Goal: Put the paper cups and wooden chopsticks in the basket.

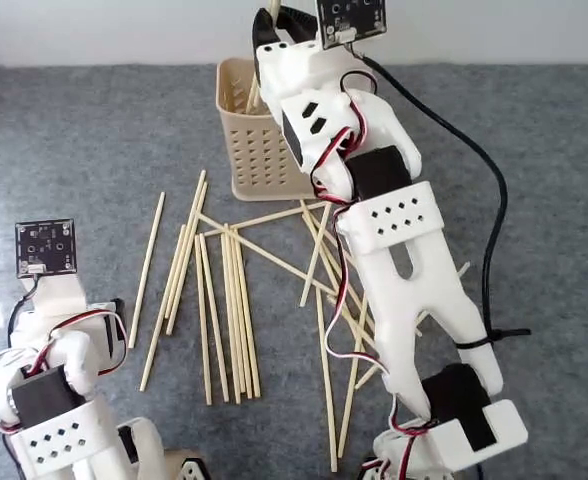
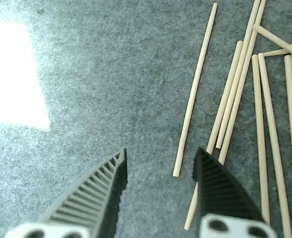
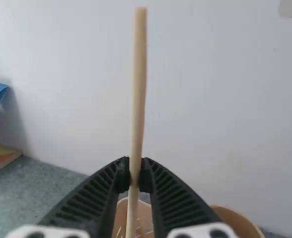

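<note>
The right jaws pinch one chopstick [image 3: 137,89] upright over the basket [image 1: 242,150], which holds some already, while the left jaws hang spread above the counter [image 1: 74,150], where most chopsticks [image 1: 229,310] lie scattered, waiting.

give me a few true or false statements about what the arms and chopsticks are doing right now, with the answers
1. The right gripper is shut on a chopstick. True.
2. The left gripper grips a chopstick. False: it is open above the grey mat, holding nothing.
3. The basket lies on its side. False: it stands upright.
4. Many loose chopsticks lie on the mat. True.
</note>
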You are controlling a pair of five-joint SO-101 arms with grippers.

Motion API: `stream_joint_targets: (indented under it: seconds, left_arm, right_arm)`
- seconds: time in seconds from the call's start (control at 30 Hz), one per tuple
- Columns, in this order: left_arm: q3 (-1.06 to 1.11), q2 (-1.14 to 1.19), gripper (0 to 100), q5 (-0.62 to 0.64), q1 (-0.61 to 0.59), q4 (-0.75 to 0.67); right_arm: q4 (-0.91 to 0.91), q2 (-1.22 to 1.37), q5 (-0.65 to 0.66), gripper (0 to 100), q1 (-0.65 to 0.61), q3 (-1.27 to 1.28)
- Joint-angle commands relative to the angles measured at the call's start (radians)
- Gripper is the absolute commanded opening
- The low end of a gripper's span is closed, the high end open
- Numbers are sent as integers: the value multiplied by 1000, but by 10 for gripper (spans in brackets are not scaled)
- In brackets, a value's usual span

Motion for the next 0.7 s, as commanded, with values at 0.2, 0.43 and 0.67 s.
stream_joint_targets:
  seconds: [0.2, 0.43, 0.67]
  left_arm:
    - [-8, 2, 211, -3, 0, -3]
    - [-8, 2, 211, -3, 0, -3]
    - [-8, 2, 211, -3, 0, -3]
  right_arm:
    - [-41, 81, 155, 13, 4, -12]
    - [22, 88, 158, 178, 1, -17]
    - [183, -73, 160, 158, -74, -12]
